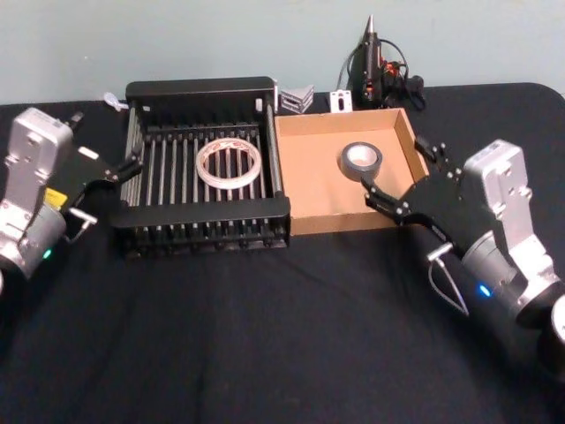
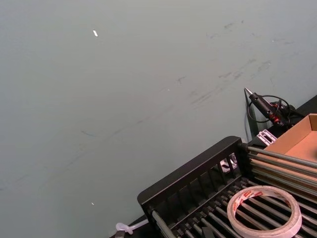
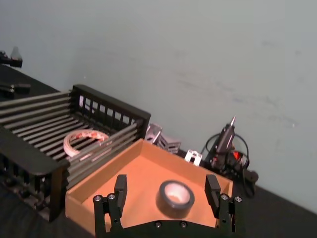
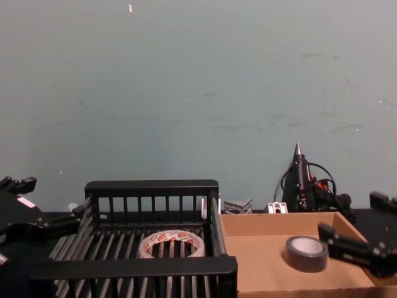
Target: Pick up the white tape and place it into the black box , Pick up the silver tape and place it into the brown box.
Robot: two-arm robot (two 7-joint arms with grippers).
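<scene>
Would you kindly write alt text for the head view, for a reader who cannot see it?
The white tape lies in the black box, and the silver tape lies in the adjoining brown box, on a black table. The open left gripper and open right gripper flank the boxes.

The white tape (image 1: 229,164) is seen lying in the black box (image 1: 205,92), the silver tape (image 1: 362,160) in the brown box (image 1: 311,181).
</scene>
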